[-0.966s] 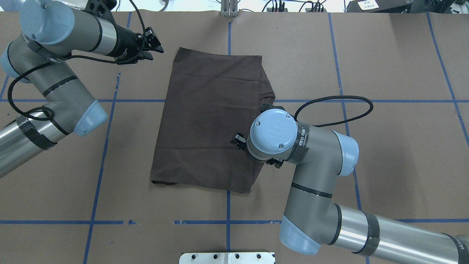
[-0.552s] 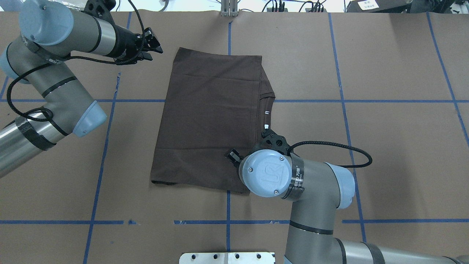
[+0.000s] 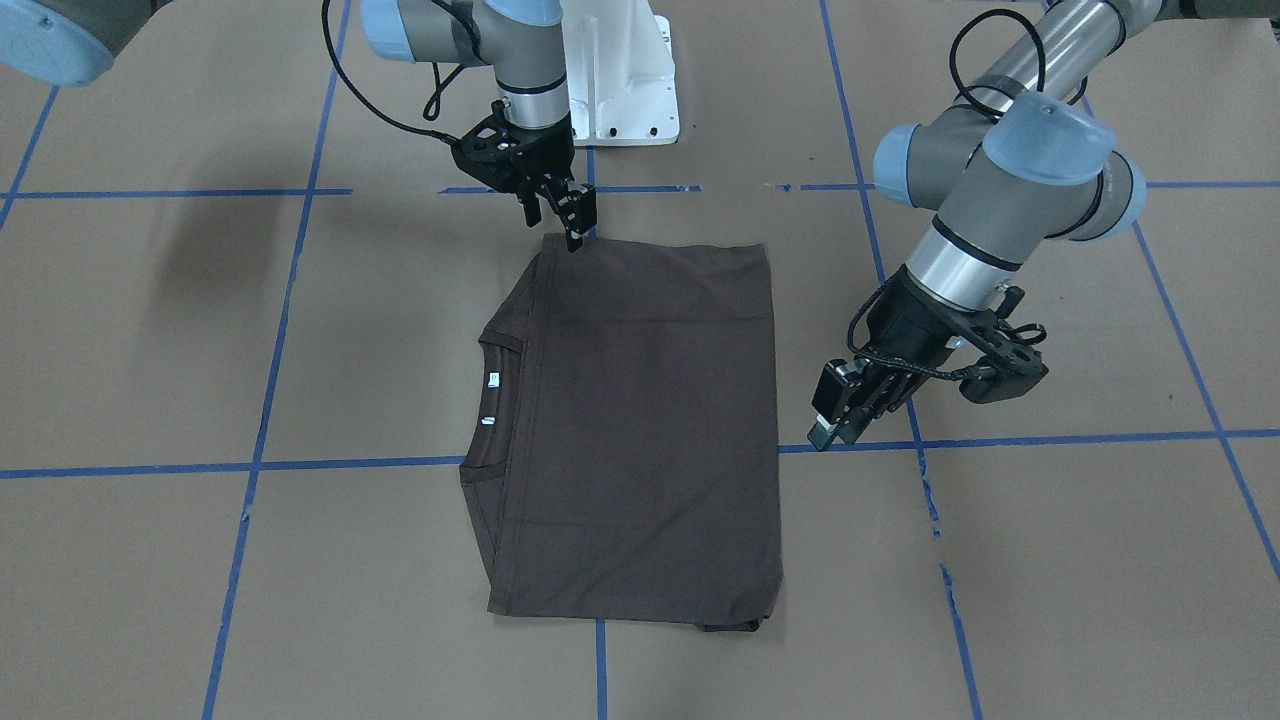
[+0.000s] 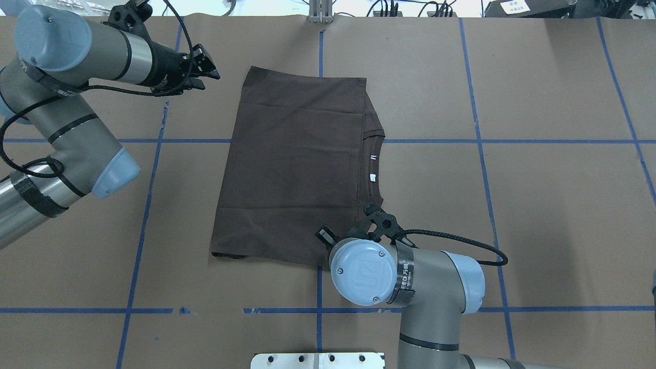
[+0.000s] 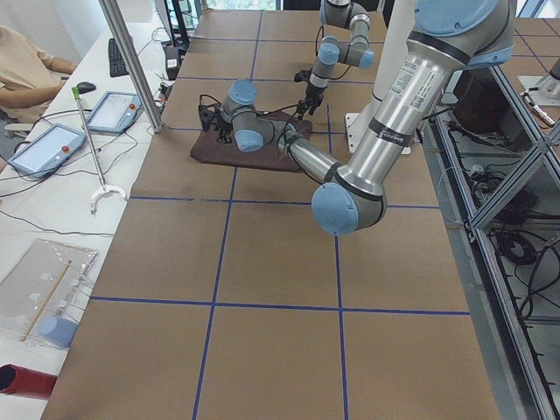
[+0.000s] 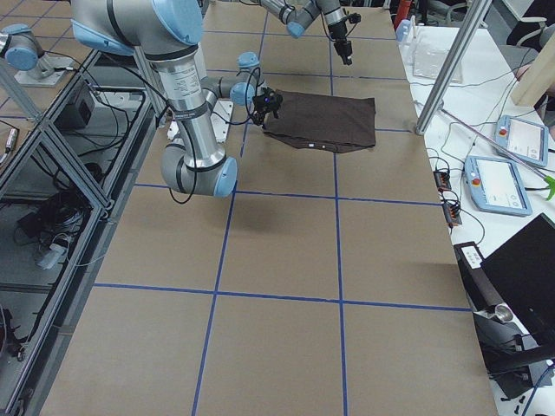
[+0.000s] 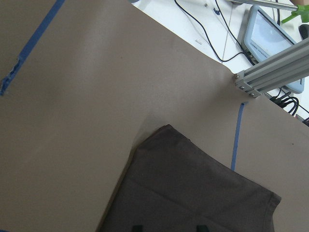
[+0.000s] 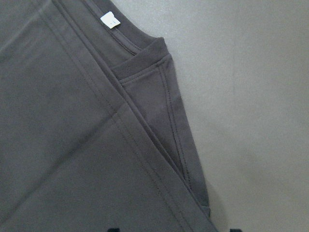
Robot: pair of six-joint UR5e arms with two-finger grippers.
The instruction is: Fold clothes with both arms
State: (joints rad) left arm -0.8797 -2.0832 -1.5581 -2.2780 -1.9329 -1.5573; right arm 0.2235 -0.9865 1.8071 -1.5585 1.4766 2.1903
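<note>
The clothes are one dark brown T-shirt folded into a flat rectangle mid-table, also seen in the front view. Its ribbed neck with white labels pokes out on the robot's right side. My left gripper hangs open and empty above the table, off the shirt's far left corner and not touching it. Over the shirt's corner nearest the robot, my right gripper points down, open, with nothing in it. In the overhead view the right wrist hides that corner.
Brown paper with a blue tape grid covers the table. The white pedestal base stands at the robot's edge. On a side table beyond the far edge lie tablets and cables beside an aluminium post; a person sits there.
My right arm has moved along the shirt's right edge toward the robot, uncovering the neck and its labels. The left arm has drawn back slightly to the left.
</note>
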